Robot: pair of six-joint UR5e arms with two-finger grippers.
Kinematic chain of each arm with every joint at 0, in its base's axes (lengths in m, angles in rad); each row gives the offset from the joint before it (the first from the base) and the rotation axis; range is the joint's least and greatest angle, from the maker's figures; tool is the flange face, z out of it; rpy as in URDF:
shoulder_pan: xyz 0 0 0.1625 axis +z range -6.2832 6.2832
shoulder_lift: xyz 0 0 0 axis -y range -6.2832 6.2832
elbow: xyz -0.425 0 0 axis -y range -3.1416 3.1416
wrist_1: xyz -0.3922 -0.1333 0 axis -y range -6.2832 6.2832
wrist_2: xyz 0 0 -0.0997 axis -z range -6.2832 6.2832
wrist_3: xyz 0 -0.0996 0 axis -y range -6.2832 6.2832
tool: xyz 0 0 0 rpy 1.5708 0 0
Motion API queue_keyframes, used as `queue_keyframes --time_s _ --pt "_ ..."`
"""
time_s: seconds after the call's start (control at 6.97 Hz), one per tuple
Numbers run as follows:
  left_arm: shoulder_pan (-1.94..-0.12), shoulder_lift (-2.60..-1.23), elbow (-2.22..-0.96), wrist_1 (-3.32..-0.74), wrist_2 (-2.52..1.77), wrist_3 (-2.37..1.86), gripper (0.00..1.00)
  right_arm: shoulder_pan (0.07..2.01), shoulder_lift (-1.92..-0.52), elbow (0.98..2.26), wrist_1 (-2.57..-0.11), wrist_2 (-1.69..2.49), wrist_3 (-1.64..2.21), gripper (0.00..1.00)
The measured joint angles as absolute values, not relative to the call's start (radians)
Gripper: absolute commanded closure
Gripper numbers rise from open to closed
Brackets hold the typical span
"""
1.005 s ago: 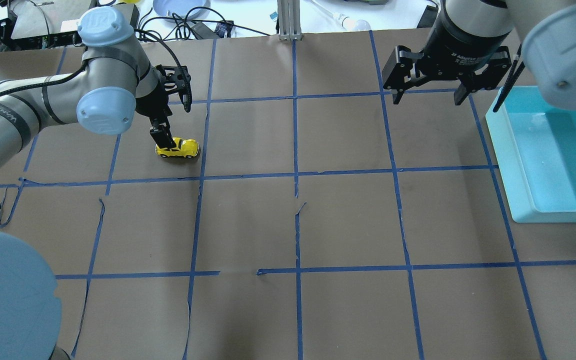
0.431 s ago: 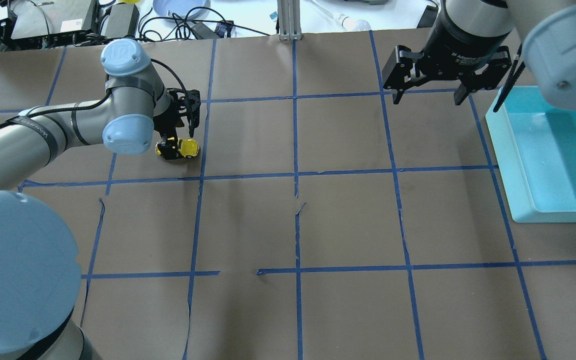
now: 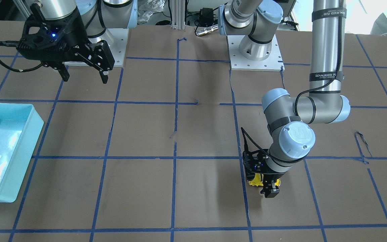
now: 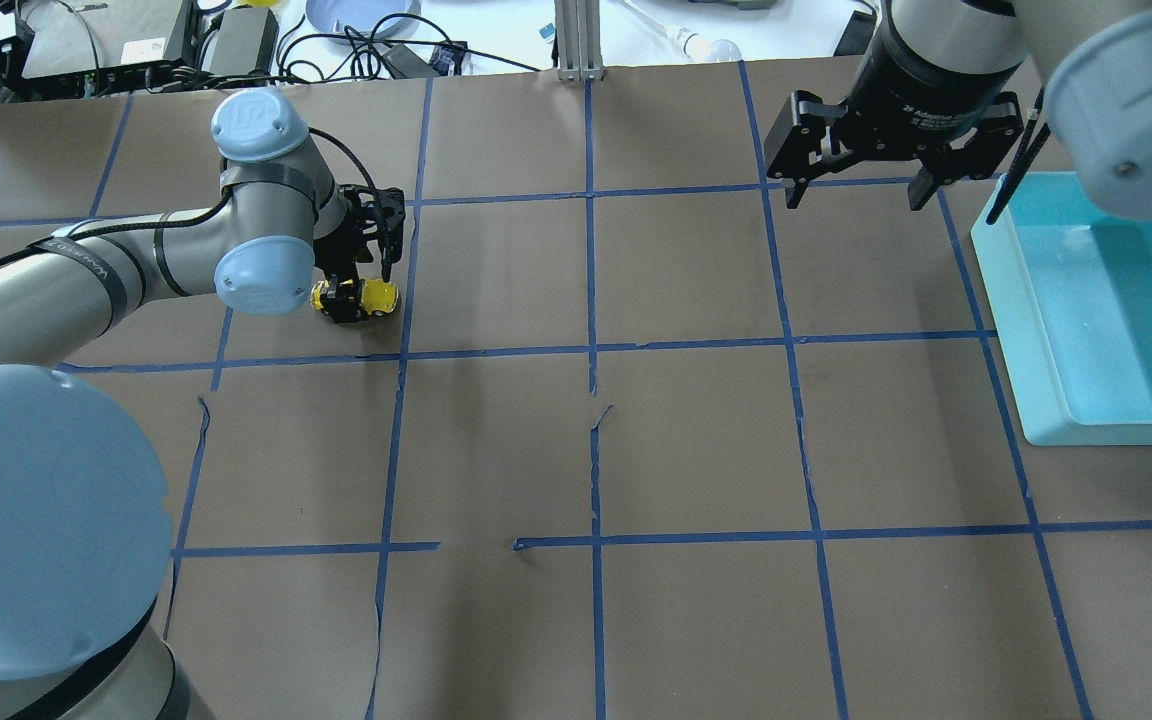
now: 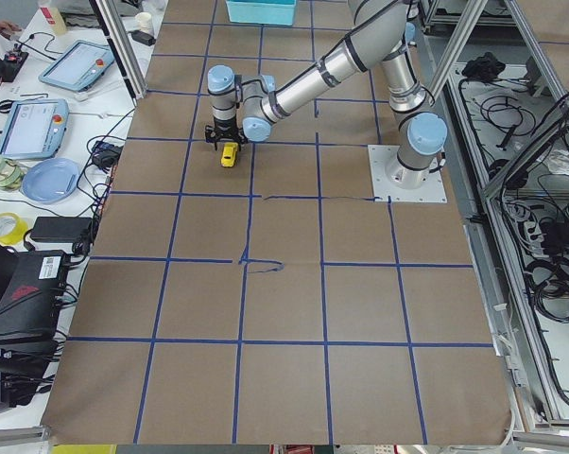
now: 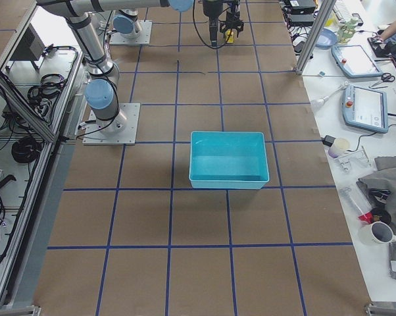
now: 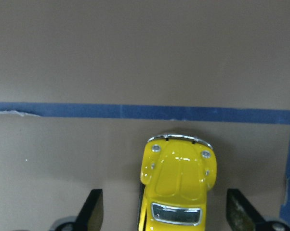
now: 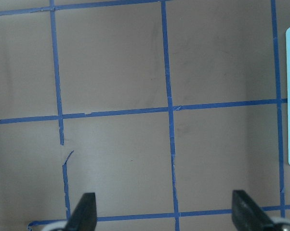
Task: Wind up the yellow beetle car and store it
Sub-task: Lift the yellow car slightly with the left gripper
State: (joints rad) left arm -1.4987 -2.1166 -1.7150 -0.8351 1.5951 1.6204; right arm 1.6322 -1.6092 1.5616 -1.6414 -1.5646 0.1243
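The yellow beetle car (image 4: pixel 379 295) stands on its wheels on the brown paper in the far left square; it also shows in the front view (image 3: pixel 254 180). My left gripper (image 4: pixel 361 296) is down at table level and straddles the car. In the left wrist view the car (image 7: pixel 176 185) sits between the two spread fingertips (image 7: pixel 93 208), with gaps on both sides, so the gripper is open. My right gripper (image 4: pixel 856 195) hangs open and empty high above the table, next to the bin; the right wrist view shows only taped paper under it.
A teal bin (image 4: pixel 1011 310) stands at the right edge of the table, also seen in the front view (image 3: pixel 35 134). Blue tape lines grid the brown paper. Cables, a plate and devices lie beyond the far edge.
My left arm has swung in and lowered, bringing its open gripper down around the car. The car has stayed in place. The right arm has not moved.
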Motion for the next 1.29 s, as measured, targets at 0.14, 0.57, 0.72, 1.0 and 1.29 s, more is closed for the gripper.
queue_keyframes --time_s 0.14,0.57,0.72,1.0,1.29 --pt "-1.499 -2.115 -1.714 -0.837 1.595 1.625 0.1 1.632 -1.609 1.562 -1.641 -1.565 0.124 0.0" --pt "-1.476 -2.114 -1.716 -0.845 1.593 1.626 0.37 1.632 -1.608 1.562 -1.641 -1.564 0.124 0.0" --pt "-1.47 -2.113 -1.717 -0.845 1.593 1.626 0.45 1.632 -1.608 1.562 -1.641 -1.563 0.124 0.0" --pt "-1.467 -2.111 -1.718 -0.847 1.592 1.626 0.68 1.632 -1.608 1.562 -1.641 -1.563 0.124 0.0" --pt "-1.467 -2.107 -1.717 -0.849 1.591 1.627 0.7 1.632 -1.608 1.562 -1.641 -1.563 0.125 0.0"
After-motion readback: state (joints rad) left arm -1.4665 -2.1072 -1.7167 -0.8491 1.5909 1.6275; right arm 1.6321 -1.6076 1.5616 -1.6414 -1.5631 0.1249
